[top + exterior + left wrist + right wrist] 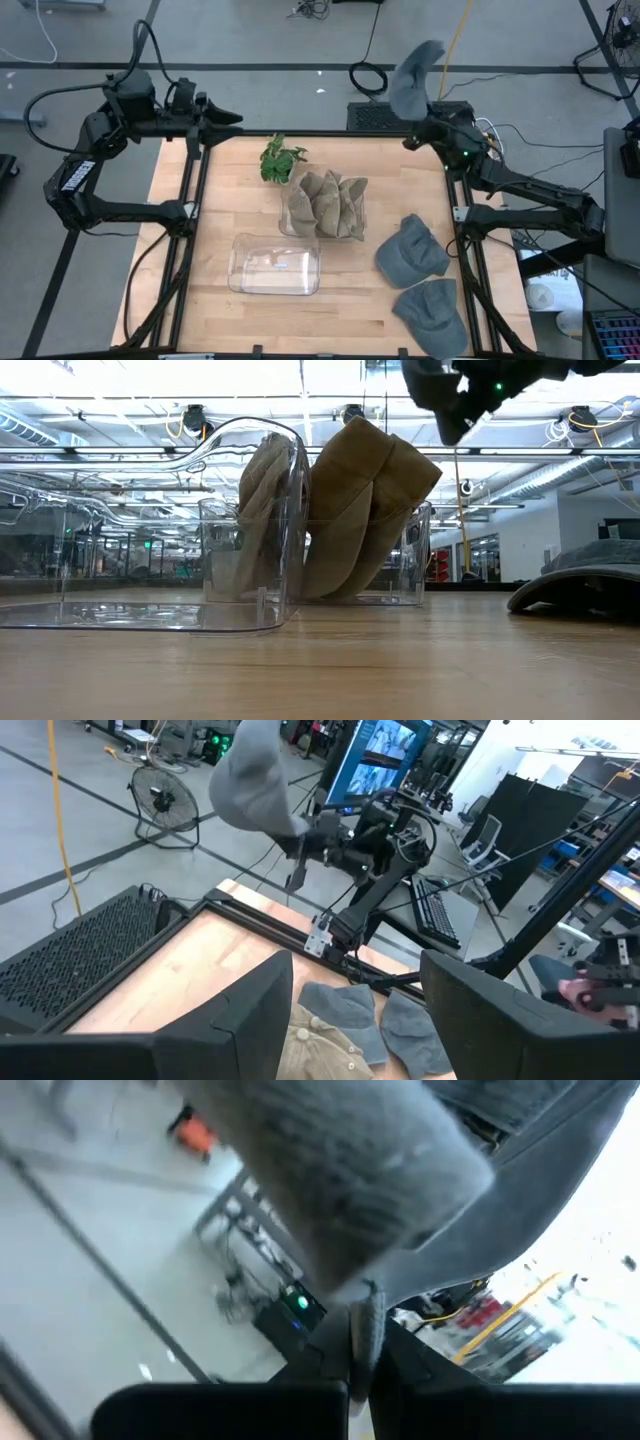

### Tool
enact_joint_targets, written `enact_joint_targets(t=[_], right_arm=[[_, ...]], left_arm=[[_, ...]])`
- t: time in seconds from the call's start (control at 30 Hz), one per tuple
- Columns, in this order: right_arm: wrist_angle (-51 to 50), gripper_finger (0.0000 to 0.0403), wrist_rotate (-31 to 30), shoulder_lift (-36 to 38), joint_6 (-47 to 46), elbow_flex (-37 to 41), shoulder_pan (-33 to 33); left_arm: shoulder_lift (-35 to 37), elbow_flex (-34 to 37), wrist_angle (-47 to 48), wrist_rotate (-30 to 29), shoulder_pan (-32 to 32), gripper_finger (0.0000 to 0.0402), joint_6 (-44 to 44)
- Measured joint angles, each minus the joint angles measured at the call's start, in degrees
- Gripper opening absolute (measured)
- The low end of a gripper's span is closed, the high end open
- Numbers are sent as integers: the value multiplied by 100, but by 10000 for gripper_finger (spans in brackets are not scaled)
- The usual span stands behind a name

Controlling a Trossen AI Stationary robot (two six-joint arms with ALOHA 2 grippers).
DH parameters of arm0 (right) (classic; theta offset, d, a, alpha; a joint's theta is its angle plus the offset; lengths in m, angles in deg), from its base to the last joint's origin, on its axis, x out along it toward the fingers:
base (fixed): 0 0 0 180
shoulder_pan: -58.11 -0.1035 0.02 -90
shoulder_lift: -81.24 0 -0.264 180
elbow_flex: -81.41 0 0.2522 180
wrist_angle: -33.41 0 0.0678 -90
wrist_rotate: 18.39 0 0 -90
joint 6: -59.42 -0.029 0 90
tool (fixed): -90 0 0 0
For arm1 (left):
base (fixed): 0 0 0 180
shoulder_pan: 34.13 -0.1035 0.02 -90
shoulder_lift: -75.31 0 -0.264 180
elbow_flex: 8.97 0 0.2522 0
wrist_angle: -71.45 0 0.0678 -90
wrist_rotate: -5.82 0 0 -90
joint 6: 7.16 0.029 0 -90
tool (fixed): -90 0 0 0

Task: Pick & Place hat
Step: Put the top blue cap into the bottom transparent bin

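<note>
Light wooden slats make up the bench (220, 215), framed in black rails on a grey workshop floor strewn with cables. At its far right corner the right gripper (412, 125) is clenched on a grey fabric cap (414, 78), which hangs lifted well above the surface, beyond the bench edge. Two more grey caps (411, 250) lie flat near the right edge, one nearer than the other. At the centre a clear plastic bin (292, 215) holds upright tan caps (328, 203), a small green plant (279, 160) stands just behind it to the left, and an empty clear plastic tray (275, 264) lies nearer. The left gripper (232, 118) waits released at the far left corner. No writing can be read.
</note>
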Motion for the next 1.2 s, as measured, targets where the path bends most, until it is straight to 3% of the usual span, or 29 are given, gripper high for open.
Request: enact_joint_targets(t=[0.17, 0.33, 0.43, 0.7, 0.83, 1.2], right_arm=[[637, 0, 281, -132, -1211, 0, 4], [1287, 0, 1704, -466, -2578, 0, 13], [1735, 0, 2698, -690, -3433, 0, 13], [2304, 0, 4412, -948, -5610, 0, 9], [2524, 0, 4971, -981, -6188, 0, -77], [2873, 0, 6098, -997, -6618, -5, -618]], left_arm=[[0, 0, 0, 0, 0, 230, 57], [0, 0, -62, 23, 0, 230, 129], [0, 0, -292, 352, 0, 230, 149], [1, 0, -814, 998, 0, 230, 475], [2, 0, -977, 1002, 2, 230, 599], [2, 0, -1070, 994, 1, 230, 598]])
